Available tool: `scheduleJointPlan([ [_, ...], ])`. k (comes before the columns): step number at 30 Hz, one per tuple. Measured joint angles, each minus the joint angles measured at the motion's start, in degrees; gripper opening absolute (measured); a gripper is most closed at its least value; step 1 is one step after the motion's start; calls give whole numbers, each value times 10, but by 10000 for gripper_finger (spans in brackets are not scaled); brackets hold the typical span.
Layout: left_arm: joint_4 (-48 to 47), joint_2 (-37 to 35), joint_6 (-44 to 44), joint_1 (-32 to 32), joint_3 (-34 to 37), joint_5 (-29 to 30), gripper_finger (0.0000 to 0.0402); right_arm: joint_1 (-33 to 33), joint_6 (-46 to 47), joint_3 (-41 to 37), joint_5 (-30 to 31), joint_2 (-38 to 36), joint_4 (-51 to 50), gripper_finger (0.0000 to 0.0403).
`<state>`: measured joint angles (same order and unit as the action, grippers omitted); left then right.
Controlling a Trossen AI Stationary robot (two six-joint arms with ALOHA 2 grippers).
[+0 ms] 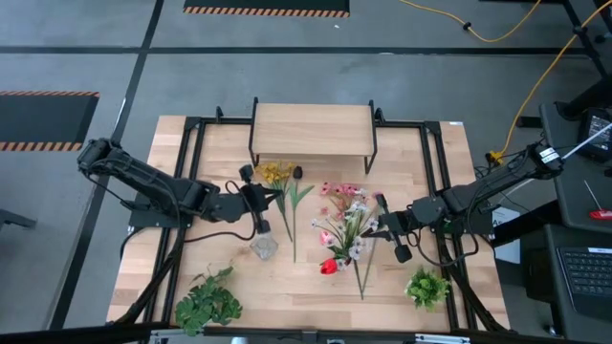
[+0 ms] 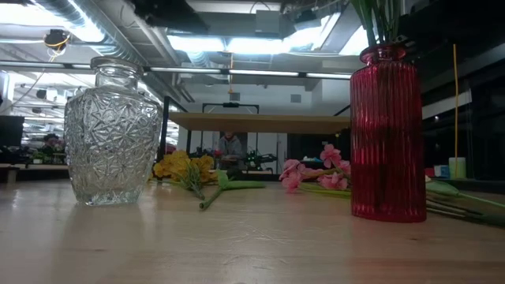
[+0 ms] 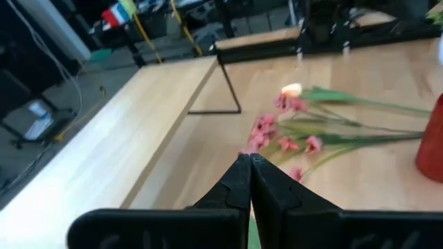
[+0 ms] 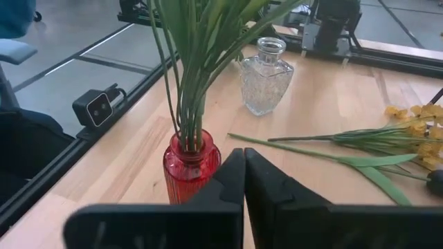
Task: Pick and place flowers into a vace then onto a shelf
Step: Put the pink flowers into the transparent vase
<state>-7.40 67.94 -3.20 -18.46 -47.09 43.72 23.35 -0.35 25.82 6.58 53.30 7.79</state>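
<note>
Left arm enters from the table's left edge, elbow bent, forearm reaching toward table centre. Left gripper [image 1: 258,205] sits high over the tabletop, left of centre. In its own wrist view the two dark fingers [image 3: 234,188] press together along their whole length, no gap between the tips.

Right arm enters from the right edge, forearm angled inward and slightly forward. Right gripper [image 1: 390,234] sits right of centre, well above the surface. Its fingers [image 4: 232,181] are likewise pressed flat together.

Neither gripper appears to hold anything, though the tips are small in the high view.
</note>
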Motion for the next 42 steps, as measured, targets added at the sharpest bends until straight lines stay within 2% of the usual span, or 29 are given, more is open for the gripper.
scheduleJointPlan([
  [8,-76,0,-62,36,0,-3,3,-6,5,0,13,15,2,3],
  [14,-97,0,-47,64,0,-8,3,-33,33,0,15,31,-1,3],
  [23,-108,0,16,118,0,-114,3,-77,59,0,15,35,-7,4],
  [25,-76,0,36,127,11,-115,3,-84,61,0,15,35,-15,4],
  [28,46,-5,85,136,63,-122,3,-94,62,0,15,35,-27,4],
  [31,192,-5,131,150,130,-175,2,-102,63,0,15,35,-23,5],
  [34,282,-6,140,165,180,-215,3,-109,78,0,15,35,-20,5],
  [38,333,-15,145,185,218,-249,2,-120,138,0,15,35,-31,5],
  [42,334,-33,145,212,232,-321,3,-127,159,10,25,35,-97,5],
])
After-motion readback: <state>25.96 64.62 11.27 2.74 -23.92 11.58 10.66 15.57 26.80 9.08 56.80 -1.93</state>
